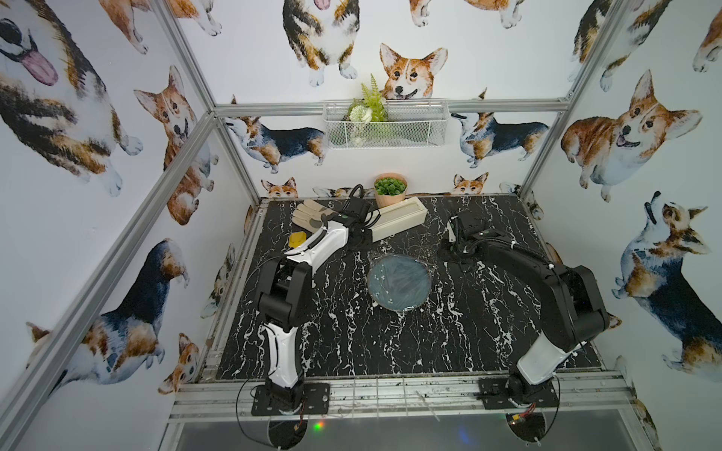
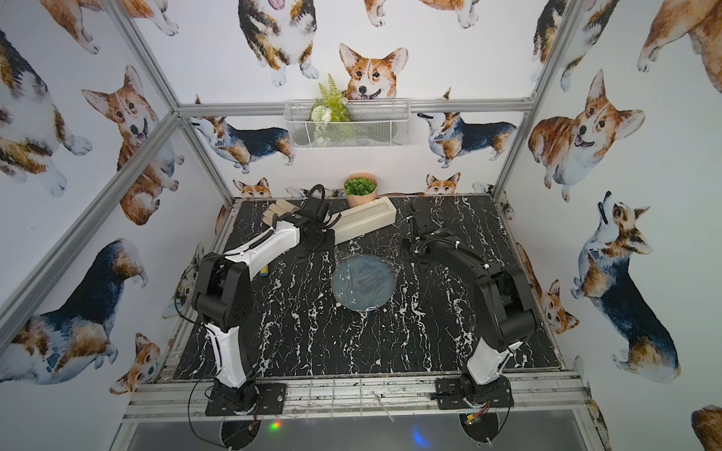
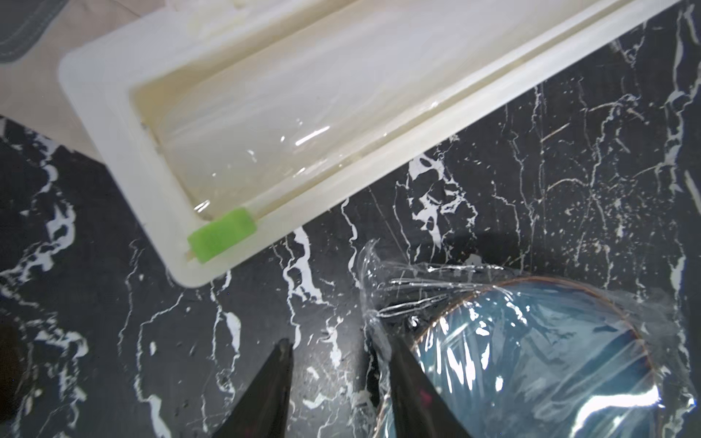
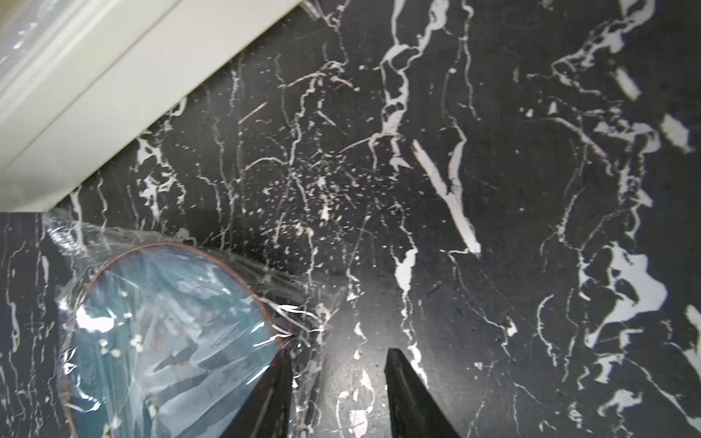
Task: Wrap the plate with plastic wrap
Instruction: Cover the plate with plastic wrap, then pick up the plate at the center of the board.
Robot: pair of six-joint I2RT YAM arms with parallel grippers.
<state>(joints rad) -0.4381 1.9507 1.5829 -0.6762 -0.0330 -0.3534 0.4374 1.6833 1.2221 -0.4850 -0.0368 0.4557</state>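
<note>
From my seat, the plate (image 1: 398,282) sits flat near the middle of the table (image 1: 351,343), and the plastic wrap (image 3: 398,280) is stretched over its top, crinkled, with loose corners spilling onto the table at the far-left and far-right of the rim. The left end effector (image 3: 339,341) is partly open and clamps nothing. I see bare table between its jaws, while one finger stands over the film's edge just by the rim. The right end effector (image 4: 337,352) matches it on the opposite side, jaws apart and not gripping, though a little wrinkled film lies just inside one finger. So the plate lies between my two arms and slightly toward me from both tips. It is inboard of the left tip on that arm's right side, and inboard of the right tip on that arm's left side. Being round, it offers no long axis (the only long thing here is the dispenser box (image 1: 398,218), slanting across the far side, well clear of the right arm and closer to the left). Neither arm looks clearly nearer, as each is just beside its own loose corner. I judge the top covered and the edges not yet tucked, so each arm would take the corner on its own side.
</note>
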